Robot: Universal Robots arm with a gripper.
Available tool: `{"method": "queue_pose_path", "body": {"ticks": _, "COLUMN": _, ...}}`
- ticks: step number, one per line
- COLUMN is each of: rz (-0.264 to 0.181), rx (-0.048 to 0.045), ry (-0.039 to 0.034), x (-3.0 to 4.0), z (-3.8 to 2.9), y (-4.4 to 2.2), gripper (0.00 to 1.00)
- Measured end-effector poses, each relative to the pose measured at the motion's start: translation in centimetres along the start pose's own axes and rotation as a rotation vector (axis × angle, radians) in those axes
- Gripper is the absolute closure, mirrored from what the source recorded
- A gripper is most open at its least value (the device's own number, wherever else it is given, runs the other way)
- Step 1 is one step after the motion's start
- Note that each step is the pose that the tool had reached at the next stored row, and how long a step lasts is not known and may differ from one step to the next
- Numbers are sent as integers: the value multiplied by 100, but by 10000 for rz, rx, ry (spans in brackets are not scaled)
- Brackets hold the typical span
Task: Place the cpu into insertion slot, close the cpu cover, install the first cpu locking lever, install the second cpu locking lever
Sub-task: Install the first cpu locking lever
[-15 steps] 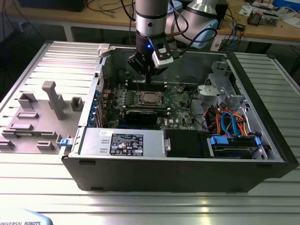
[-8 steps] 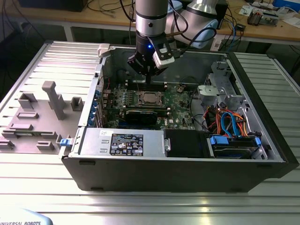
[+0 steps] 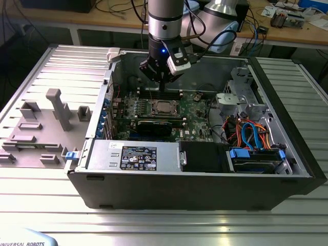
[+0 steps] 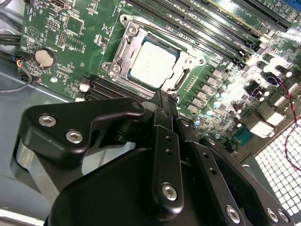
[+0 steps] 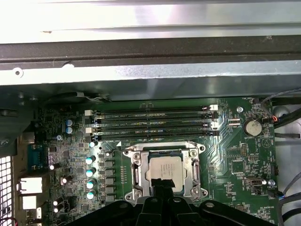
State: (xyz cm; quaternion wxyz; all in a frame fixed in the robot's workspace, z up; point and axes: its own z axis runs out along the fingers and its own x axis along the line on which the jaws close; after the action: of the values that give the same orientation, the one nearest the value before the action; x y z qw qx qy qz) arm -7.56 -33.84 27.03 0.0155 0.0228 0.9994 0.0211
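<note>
One cpu (image 5: 164,168) is seated in one insertion slot (image 5: 133,175), one cpu cover (image 5: 192,165) lowered around it; one gripper (image 5: 162,182) is held clenched, empty, just above

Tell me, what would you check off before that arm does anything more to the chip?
1. cpu seated flat in the insertion slot: ok.
2. cpu cover lying down around the chip: ok.
3. Locking levers latched: cannot tell.
4. gripper empty, fingers shut: ok.
5. Gripper tip above the socket, not touching it: ok.
</note>
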Motion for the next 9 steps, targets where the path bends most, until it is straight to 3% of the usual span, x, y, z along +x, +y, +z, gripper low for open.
{"method": "queue_pose_path", "body": {"ticks": 5, "rz": -447, "rx": -20, "ry": 18, "x": 14, "z": 4, "y": -1, "gripper": 89}}
{"method": "queue_pose_path", "body": {"ticks": 7, "rz": -498, "rx": -48, "ry": 23, "x": 46, "z": 7, "y": -3, "gripper": 89}}
{"method": "queue_pose_path", "body": {"ticks": 9, "rz": -497, "rx": -57, "ry": 23, "x": 120, "z": 10, "y": -6, "gripper": 89}}
